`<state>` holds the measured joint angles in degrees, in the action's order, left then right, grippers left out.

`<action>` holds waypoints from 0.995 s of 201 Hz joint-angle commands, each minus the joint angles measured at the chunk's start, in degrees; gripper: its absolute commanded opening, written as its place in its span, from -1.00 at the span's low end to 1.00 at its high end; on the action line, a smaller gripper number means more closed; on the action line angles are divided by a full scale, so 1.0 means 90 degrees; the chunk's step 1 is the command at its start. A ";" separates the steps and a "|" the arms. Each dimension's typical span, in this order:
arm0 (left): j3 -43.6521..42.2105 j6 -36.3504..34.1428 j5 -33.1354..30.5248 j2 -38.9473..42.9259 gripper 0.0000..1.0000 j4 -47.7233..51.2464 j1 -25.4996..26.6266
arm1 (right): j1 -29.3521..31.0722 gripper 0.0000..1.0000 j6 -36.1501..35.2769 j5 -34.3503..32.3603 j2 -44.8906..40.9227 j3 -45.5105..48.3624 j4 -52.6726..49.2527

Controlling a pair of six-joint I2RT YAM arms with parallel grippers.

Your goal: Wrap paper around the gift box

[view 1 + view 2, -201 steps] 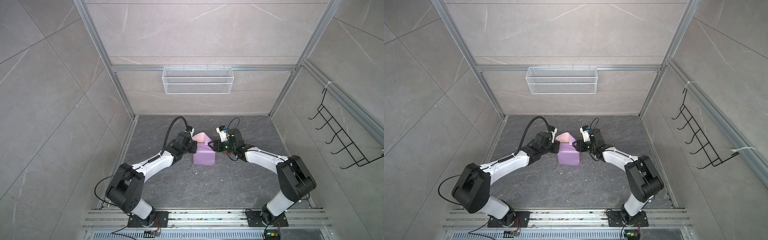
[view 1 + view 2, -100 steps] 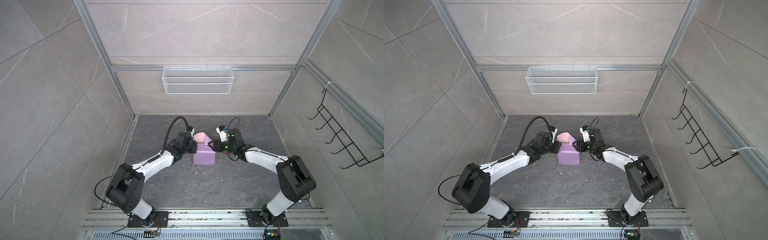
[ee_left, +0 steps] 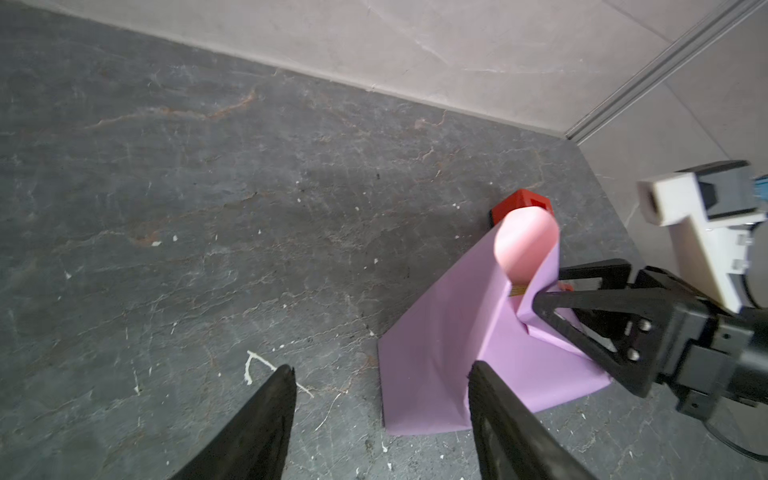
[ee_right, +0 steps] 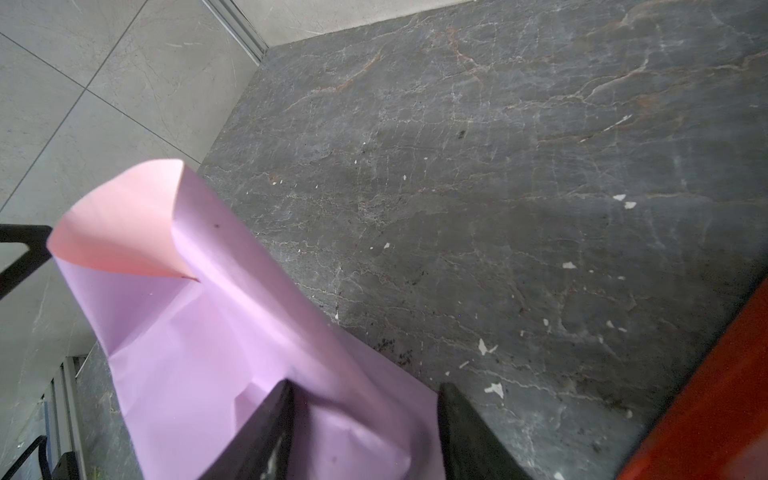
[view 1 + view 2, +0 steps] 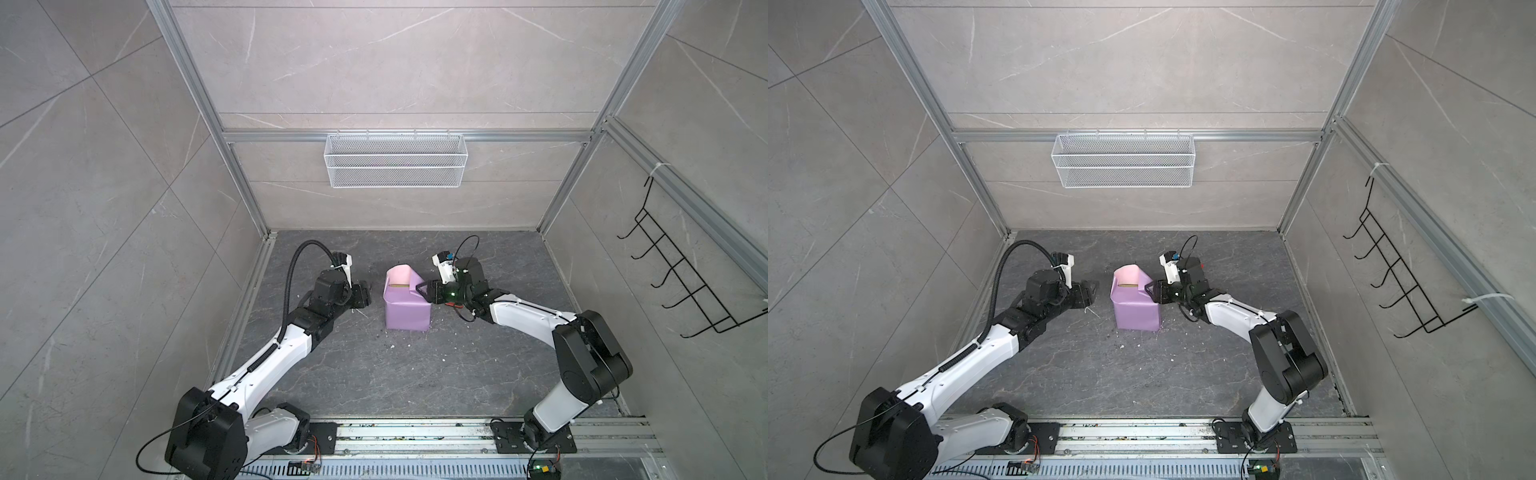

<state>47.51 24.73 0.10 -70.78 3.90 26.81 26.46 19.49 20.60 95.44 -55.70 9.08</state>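
Note:
The gift box [image 5: 398,286] stands mid-floor inside the lilac paper [image 5: 405,309]; only an olive strip [image 5: 1128,285] shows at the wrap's open top. A pink-sided flap [image 5: 398,274] curls upright at the back, also seen in the wrist views [image 3: 525,245] [image 4: 120,232]. My left gripper [image 5: 365,297] [image 3: 382,368] is open, just left of the wrapped box, touching nothing. My right gripper [image 5: 420,287] [image 4: 365,386] has its jaws spread at the box's upper right edge, with one fingertip [image 3: 538,301] pressing a paper fold inward.
A red tape dispenser [image 3: 521,205] [image 4: 706,395] stands behind the box, beside the right gripper. A white wire basket [image 5: 395,166] hangs on the back wall and a black hook rack [image 5: 685,282] on the right wall. Small paper scraps [image 5: 390,345] dot the floor.
My left gripper has opened, let go of the paper and drawn a little back to the left. The pink flap now stands on its own. The right arm has stayed put.

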 commanded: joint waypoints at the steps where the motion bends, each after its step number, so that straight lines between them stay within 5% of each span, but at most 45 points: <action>1: 0.0477 0.0069 0.0228 -0.0511 0.36 0.0218 0.0018 | 0.0029 0.13 -0.0173 -0.0161 0.0095 0.0203 -0.0684; 200: 0.0981 0.0215 0.1204 -0.2317 0.43 -0.0847 0.0280 | 0.0029 0.13 -0.0116 -0.0053 0.0081 0.0271 -0.0541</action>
<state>54.65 25.80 9.41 -89.52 -1.50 28.73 26.46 19.51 20.67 95.44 -55.55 9.32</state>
